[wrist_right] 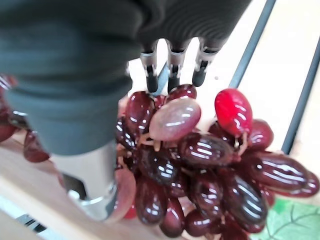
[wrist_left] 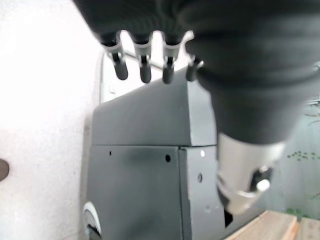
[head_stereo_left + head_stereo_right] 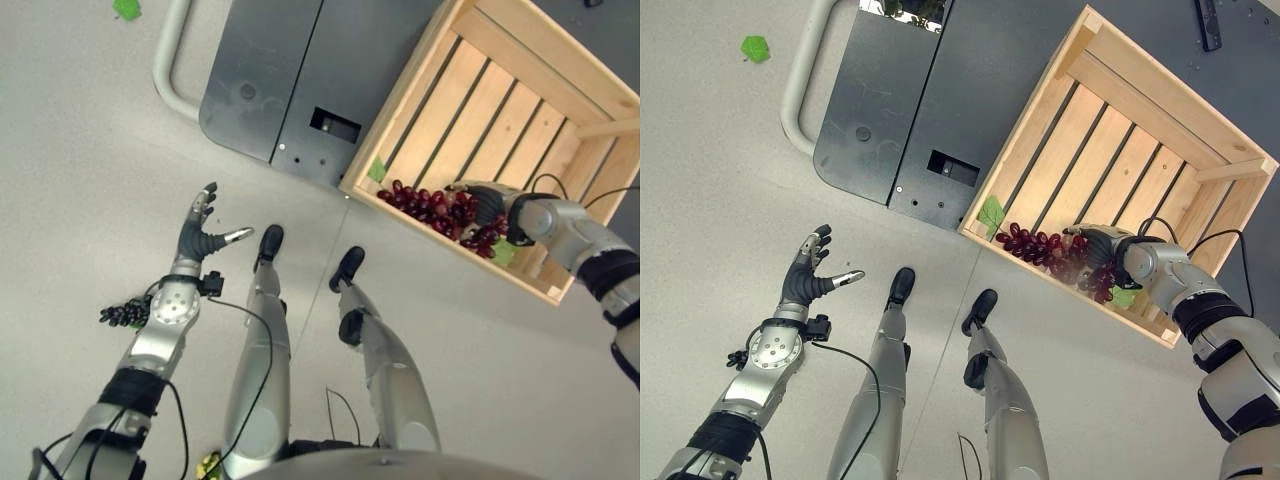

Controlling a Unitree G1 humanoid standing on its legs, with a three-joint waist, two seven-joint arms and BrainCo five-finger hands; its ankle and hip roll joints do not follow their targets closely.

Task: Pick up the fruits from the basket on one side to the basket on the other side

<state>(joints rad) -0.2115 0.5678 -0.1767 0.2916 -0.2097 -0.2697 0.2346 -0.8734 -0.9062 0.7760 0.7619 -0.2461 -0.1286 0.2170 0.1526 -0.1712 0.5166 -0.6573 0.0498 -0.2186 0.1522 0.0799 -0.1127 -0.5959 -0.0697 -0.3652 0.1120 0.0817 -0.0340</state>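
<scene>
Dark grey metal cart top (image 3: 910,110) with curved grey tube (image 3: 800,90) beside slatted pale wooden crate (image 3: 1160,130). One bunch of dark red grapes (image 3: 1040,248) lies along crate's near wall, long axis parallel to it. Right hand (image 3: 1102,250) spread over the bunch. Left hand (image 3: 805,275) held over floor, fingers spread, grasping nothing. One green leaf (image 3: 991,212) at crate's near corner.

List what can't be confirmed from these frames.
- Right hand grip on the red grapes: its fingers end among the berries in the right wrist view, closure hidden.
- Dark bunch by the left arm: partly behind the wrist, too small to identify.
- Wooden crate: far corner cut off in the left eye view.
</scene>
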